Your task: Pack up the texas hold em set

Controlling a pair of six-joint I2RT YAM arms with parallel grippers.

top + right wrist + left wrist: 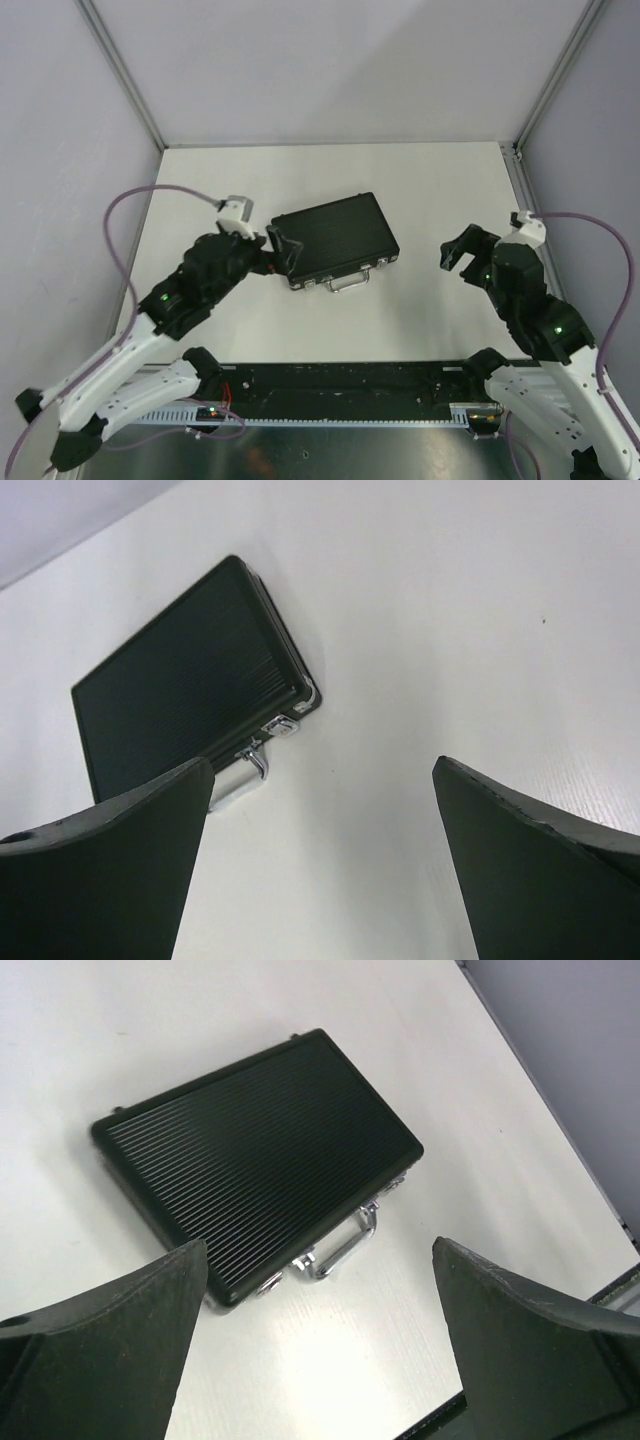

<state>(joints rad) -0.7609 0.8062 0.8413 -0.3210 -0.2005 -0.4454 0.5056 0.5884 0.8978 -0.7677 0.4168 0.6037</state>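
The white worktop (450,180) is carrying a single object, a small black briefcase (335,240), which is lying flat and closed a little left of the middle. Grey walls (340,70) are enclosing the worktop on three sides, with metal frame posts (120,70) running up at the far corners. A dark rail (340,385) is crossing the near edge between the two arm bases, and purple cables (125,215) are looping off both wrists.

The left tool (287,252) is hovering well above the case's left short end with its fingers (100,1350) spread wide and pinching nothing. From above one finger is overlapping that end, but it is not touching. The right tool (458,250) is hanging well apart from the case on the right, also spread wide and gripping nothing, with bare worktop lying between its fingers (530,870) and the case.

The case's ribbed lid is facing up. Its long axis is running left to right across the worktop, slightly skewed, so that the right end is sitting farther from the arms than the left end. The silver handle (347,283) is sticking out from the near long side, pointing toward the rail and a touch to the right, and it is lying flat on the worktop. Silver latches (280,726) are sitting on either side of it on the same edge.
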